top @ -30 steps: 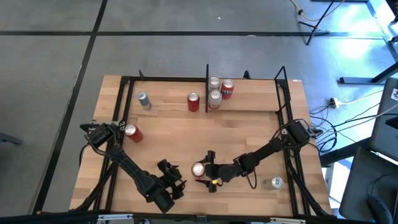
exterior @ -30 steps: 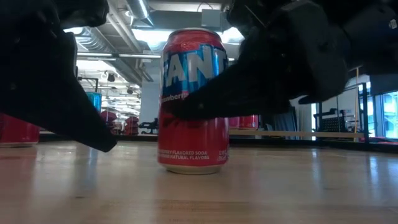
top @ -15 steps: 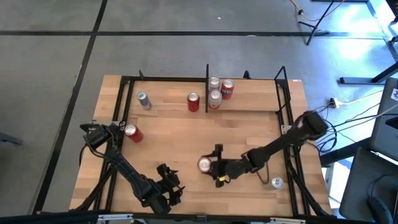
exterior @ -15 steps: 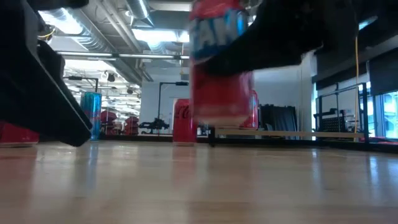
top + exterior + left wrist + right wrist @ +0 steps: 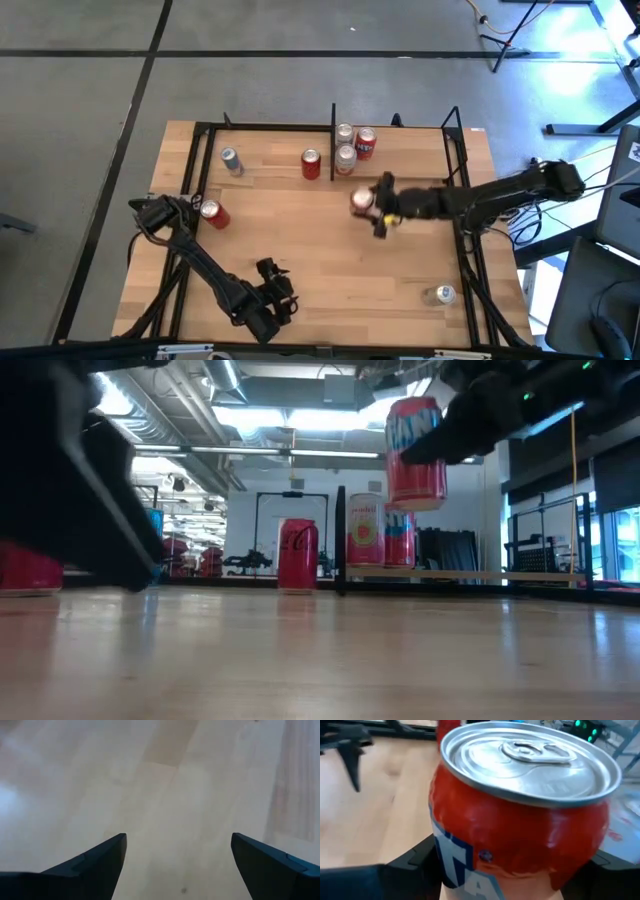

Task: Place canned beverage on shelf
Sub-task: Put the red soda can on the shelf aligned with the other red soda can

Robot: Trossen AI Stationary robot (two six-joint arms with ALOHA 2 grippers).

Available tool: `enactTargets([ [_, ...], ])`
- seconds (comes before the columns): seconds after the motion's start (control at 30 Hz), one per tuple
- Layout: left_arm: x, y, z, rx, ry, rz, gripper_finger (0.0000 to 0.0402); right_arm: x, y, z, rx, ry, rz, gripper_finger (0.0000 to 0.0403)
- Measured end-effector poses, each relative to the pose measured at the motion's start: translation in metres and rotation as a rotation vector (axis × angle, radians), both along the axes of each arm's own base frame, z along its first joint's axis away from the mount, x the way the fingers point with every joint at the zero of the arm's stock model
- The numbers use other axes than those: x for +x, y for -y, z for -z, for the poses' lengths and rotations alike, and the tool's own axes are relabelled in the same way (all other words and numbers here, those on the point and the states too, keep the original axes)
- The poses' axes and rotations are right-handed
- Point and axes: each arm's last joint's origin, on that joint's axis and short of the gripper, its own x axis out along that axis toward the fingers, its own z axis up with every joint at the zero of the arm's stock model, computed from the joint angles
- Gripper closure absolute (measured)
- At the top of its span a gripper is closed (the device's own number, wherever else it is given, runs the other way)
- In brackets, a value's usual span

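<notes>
A red canned beverage (image 5: 362,203) with blue and white lettering hangs in the air over the middle of the table, and my right gripper (image 5: 372,205) is shut on it. In the low view the can (image 5: 416,452) shows well above the wood. The shelf (image 5: 400,165) is the bay at the far edge, right of a thin black divider (image 5: 333,140); three cans (image 5: 346,157) stand on its floor beside the divider. My left gripper (image 5: 275,290) waits open near the front edge, over bare wood (image 5: 175,795). My right gripper pinches the can's side wall (image 5: 445,855) between its two fingers (image 5: 412,862), one on each side, below the silver top. The fingers come almost level from the table's right side. The can is lifted clear of the table, upright with a slight tilt.
Left of the divider stand a red can (image 5: 311,163) and a grey can (image 5: 231,161). Another red can (image 5: 213,213) stands near the left frame rail, and a silver can (image 5: 443,294) sits at the front right. Black posts (image 5: 455,150) edge the table.
The red can stood on the table near the front middle with my right gripper around it. My right gripper has lifted it clear and carried it up, toward the far edge and to the right, nearer the shelf. The can has stayed about upright.
</notes>
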Motion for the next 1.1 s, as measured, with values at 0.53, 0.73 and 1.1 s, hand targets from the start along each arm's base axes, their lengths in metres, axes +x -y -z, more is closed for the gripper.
enactTargets([
  [0.53, -0.043, -0.079, -0.002, -0.111, 0.185, 0.194, 0.0084, -0.024, 0.112, 0.006, 0.077, -0.030, -0.071, 0.0137],
  [0.73, -0.040, -0.103, -0.006, -0.138, 0.255, 0.300, 0.0085, -0.037, 0.131, 0.014, 0.044, 0.034, -0.035, 0.0137],
  [1.1, -0.025, -0.130, -0.007, -0.110, 0.220, 0.381, 0.0086, -0.039, 0.154, 0.039, 0.070, 0.021, -0.028, 0.0137],
])
